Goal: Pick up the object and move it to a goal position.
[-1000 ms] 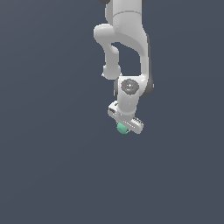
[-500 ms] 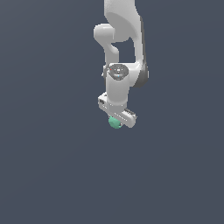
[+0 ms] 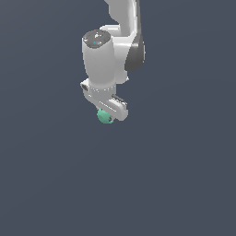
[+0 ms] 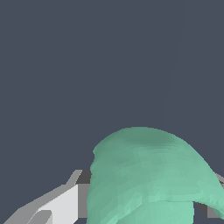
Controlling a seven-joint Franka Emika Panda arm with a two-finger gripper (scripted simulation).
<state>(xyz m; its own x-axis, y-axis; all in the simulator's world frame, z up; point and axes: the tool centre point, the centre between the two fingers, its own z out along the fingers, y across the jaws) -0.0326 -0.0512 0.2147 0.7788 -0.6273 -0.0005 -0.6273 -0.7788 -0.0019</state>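
White arm (image 3: pixel 108 60), jaws closed on teal object (image 3: pixel 104 116), plain grey ground

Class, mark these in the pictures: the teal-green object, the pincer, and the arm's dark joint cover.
teal-green object (image 3: pixel 105 117), exterior view, on its visible lower bulge beneath the pincer.
pincer (image 3: pixel 109 114), exterior view, midway between its fingertips, at the object.
dark joint cover (image 3: pixel 136 54), exterior view, middle of the dark patch.

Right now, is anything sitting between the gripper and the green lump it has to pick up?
No. The green lump is already right at the gripper, filling the wrist view, with nothing between them.
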